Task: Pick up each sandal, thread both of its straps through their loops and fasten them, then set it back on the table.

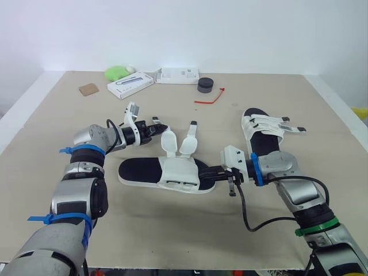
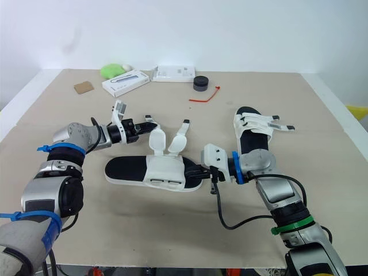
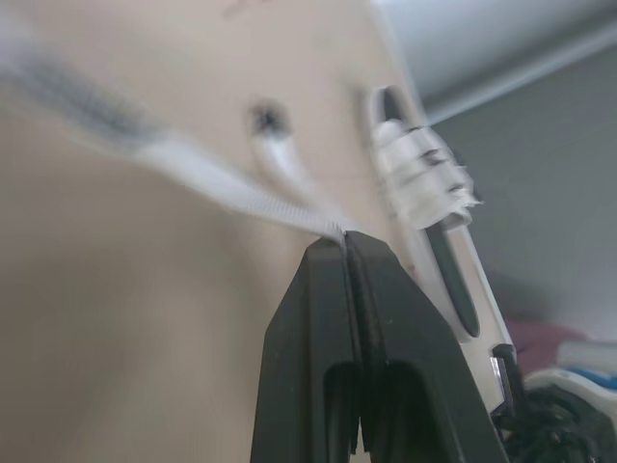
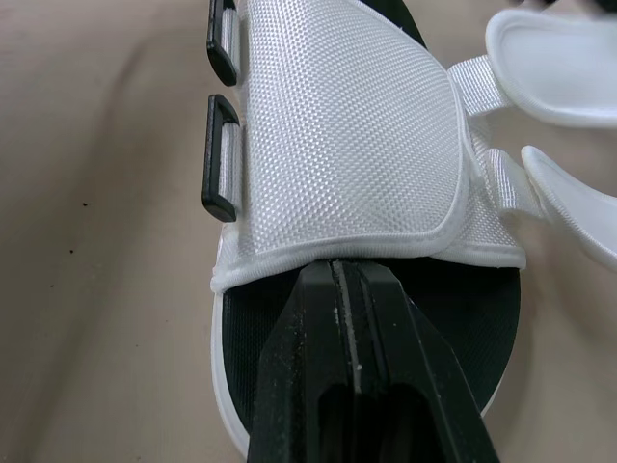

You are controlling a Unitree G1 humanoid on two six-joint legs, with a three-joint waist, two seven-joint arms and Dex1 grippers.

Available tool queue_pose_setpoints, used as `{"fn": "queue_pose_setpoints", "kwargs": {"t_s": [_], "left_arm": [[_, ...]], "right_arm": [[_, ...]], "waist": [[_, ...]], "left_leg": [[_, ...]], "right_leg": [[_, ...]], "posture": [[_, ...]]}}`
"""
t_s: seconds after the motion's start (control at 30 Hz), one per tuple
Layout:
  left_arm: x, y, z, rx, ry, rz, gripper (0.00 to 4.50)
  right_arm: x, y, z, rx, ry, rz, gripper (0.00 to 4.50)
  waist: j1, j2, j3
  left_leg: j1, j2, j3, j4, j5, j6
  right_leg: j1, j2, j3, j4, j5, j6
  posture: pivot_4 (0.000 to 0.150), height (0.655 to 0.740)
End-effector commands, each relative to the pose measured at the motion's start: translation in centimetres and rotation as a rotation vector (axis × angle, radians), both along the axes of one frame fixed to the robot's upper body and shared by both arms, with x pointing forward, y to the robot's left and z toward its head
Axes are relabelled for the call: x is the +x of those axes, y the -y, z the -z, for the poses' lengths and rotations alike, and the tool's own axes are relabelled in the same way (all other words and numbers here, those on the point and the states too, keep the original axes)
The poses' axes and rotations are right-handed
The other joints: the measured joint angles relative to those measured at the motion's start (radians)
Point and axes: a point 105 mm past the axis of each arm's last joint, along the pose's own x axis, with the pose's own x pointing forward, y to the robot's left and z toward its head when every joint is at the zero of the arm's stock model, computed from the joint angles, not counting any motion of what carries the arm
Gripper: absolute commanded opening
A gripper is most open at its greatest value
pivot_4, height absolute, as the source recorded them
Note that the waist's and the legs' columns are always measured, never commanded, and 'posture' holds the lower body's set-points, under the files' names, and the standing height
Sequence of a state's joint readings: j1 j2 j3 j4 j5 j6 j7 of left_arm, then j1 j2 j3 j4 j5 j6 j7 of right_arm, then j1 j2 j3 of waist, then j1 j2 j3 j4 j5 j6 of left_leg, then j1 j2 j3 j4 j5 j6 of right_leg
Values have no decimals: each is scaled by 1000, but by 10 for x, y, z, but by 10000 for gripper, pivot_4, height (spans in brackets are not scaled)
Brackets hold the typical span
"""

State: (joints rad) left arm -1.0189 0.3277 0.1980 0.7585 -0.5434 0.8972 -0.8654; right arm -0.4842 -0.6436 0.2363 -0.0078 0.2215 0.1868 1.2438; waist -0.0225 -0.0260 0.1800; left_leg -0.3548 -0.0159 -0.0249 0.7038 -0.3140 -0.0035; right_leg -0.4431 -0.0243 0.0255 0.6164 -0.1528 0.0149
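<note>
Sandal flat on counter: left gripper pinched shut partway along strap; right gripper closed, tips touching edge of upper.

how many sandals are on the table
2. The near sandal lies mid-table with straps open, held between the left hand and right hand. The far sandal lies on the robot's right, further back, straps across it. None seems hidden.
</note>
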Motion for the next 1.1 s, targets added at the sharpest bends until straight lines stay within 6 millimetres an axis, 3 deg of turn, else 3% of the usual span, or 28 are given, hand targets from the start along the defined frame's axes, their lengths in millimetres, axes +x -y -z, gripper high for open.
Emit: {"fn": "queue_pose_setpoints", "kwargs": {"t_s": [0.03, 0.17, 0.5, 0.7, 0.87, 0.93, 1.1], "left_arm": [[-4, 5, -14, -1, 44, 24, 650], [-3, -6, -9, -93, -81, -12, 650], [-17, -8, -34, -139, 103, 18, 650], [-57, 13, -39, 97, 470, 164, 650], [-95, 22, -12, 453, 874, 342, 650], [-110, 23, -1, 609, 1113, 426, 650], [-112, 20, 3, 852, 1600, 429, 650]], "right_arm": [[-2, -2, -8, 2, 34, -27, 0], [-3, -3, -8, 2, 30, -28, 0], [-3, -3, -7, -2, 31, -34, 0], [-4, -1, -7, -10, 32, -37, 0], [-5, 0, -6, -14, 28, -38, 0], [-5, 0, -6, -15, 26, -38, 0], [-5, -1, -4, -14, 20, -41, 0]], "waist": [[1, 0, 0], [-1, 0, 0], [-1, 0, 0], [1, 0, 0], [0, 0, 0], [0, 0, 0], [5, 0, 0]], "left_leg": [[0, 0, 0, 0, 0, 0], [0, -1, 0, 0, 0, 0], [0, 0, 0, 0, 0, 1], [0, 0, -1, 0, 0, 0], [1, 1, 2, -1, 0, -1], [2, 2, 3, -1, 0, 0], [1, 2, 4, 0, 1, 2]], "right_leg": [[0, 0, 0, 0, 0, 0], [0, 0, 0, 0, 0, 1], [0, 0, 0, 0, 0, 1], [0, 0, 0, 0, 0, 0], [0, 1, 2, -1, 0, 0], [0, 1, 3, -2, 0, 0], [1, 1, 3, -3, 2, 1]], "posture": [[1500, 7400], [1500, 7400], [1500, 7400], [1500, 7400], [1500, 7400], [1500, 7400], [1500, 7400]]}}
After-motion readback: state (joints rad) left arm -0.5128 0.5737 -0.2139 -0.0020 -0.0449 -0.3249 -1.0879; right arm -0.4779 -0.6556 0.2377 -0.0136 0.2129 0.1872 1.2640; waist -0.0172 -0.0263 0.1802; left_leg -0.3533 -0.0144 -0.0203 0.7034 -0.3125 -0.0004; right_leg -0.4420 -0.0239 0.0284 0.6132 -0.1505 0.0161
